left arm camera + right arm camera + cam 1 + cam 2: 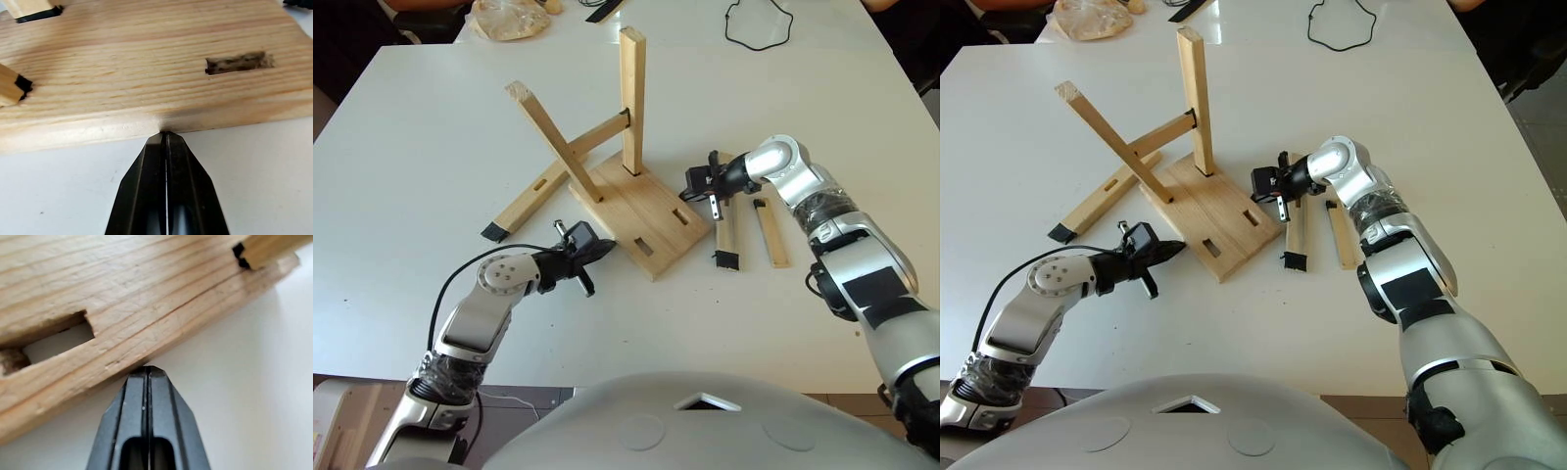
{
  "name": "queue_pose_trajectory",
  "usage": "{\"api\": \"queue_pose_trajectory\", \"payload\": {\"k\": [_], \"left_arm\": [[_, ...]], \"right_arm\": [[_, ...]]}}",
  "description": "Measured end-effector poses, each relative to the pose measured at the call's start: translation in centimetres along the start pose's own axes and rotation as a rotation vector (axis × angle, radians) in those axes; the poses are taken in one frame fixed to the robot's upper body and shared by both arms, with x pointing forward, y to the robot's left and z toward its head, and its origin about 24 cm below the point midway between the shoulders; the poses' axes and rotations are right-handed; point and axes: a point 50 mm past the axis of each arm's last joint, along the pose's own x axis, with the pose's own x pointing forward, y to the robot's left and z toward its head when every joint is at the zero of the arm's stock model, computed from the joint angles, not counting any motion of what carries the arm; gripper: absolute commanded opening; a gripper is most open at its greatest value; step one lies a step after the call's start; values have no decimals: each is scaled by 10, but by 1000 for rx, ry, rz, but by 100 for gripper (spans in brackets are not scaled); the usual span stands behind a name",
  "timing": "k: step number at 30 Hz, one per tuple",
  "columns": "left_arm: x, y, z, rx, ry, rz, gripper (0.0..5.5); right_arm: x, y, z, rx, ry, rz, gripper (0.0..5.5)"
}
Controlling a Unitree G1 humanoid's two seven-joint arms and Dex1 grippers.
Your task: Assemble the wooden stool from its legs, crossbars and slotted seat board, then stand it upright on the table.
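Table (421,137): white, with the stool parts spread across its middle.
Bag (509,18): crumpled clear plastic at the far edge, at 11 o'clock from the seat board.
Lying leg (524,206): flat on the table at 9 o'clock from the board. Its black-capped end is nearest the robot, and it passes under the tilted leg.
Tilted leg (553,137): its foot sits in the board and it leans away toward 10 o'clock, top end in the air.
Left gripper (605,246): fingers pressed fully together with nothing between them. The tip touches the board's edge at 8 o'clock, and the wrist view shows it right against the rounded rim.
Crossbar (597,137): runs at a slant between the tilted leg and the upright leg.
Seat board (626,201): lies flat in the middle of the table, with two slots unfilled on its near half.
Upright leg (632,98): stands straight up from the board's far part.
Right gripper (689,188): fingers closed tight and gripping nothing. The tip meets the board's edge at 2 o'clock, just beside an unfilled slot (54,340).
Loose bar (726,235): flat on the table at 3 o'clock from the board, black end toward the robot, just beside the right gripper.
Second loose bar (771,235): lies alongside the first, farther out toward 3 o'clock.
Cable (759,24): a black loop at the far edge, at 1 o'clock.
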Motion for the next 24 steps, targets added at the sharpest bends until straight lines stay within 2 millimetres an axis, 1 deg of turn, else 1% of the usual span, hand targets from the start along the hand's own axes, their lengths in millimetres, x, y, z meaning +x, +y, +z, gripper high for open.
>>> {"api": "queue_pose_trajectory", "payload": {"k": [4,8,12,18,22,24], "left_arm": [[8,25,3,24,0,104,0],[11,36,3,38,0,134,0],[10,36,2,36,0,137,0],[9,26,2,30,-6,119,0],[11,17,2,10,-22,126,0],[10,19,1,-6,-23,166,0]], "right_arm": [[0,7,2,-25,-30,60,1],[4,20,6,-30,-90,113,1],[6,25,7,-19,-109,101,1],[1,33,3,2,-111,83,1],[-8,38,-2,17,-97,54,1],[-20,40,-5,49,-116,-21,1]]}}
